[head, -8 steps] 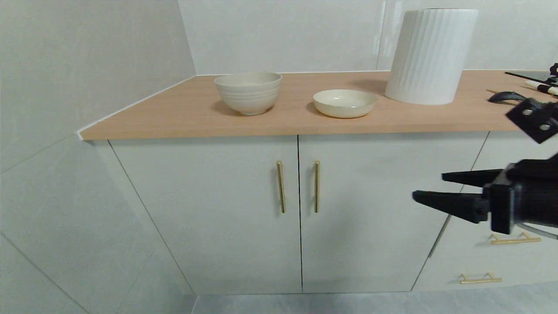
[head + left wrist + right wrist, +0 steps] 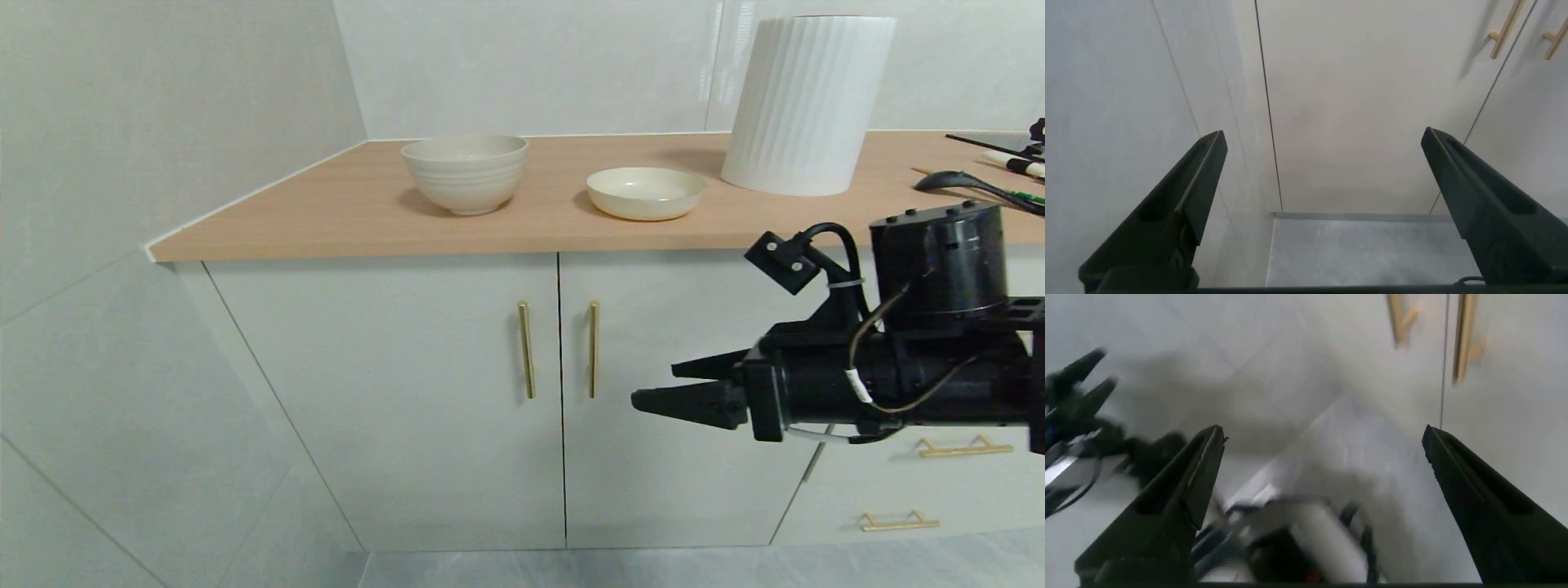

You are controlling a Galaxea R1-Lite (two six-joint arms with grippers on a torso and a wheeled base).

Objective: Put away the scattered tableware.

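Note:
A deep beige bowl [image 2: 464, 173] and a shallow cream dish [image 2: 647, 193] stand apart on the wooden countertop [image 2: 326, 220]. At the counter's right end lie a black spoon [image 2: 947, 180] and other dark utensils [image 2: 1012, 155]. My right gripper [image 2: 657, 386] hangs below the counter in front of the right cabinet door, pointing left, open with nothing in it; its own view shows the fingers [image 2: 1184, 498] spread wide. My left gripper [image 2: 1323, 139] is open and empty too, facing the lower cabinet front and the floor.
A tall white ribbed container [image 2: 804, 106] stands behind the dish. Below the counter are two shut cabinet doors with gold handles [image 2: 526, 349] [image 2: 593, 349]. Drawers with gold handles [image 2: 965, 447] lie to the right. A tiled wall closes the left side.
My right arm has swung left and come further into the head view, in front of the right cabinet door. The bowl, the dish and the utensils have not moved.

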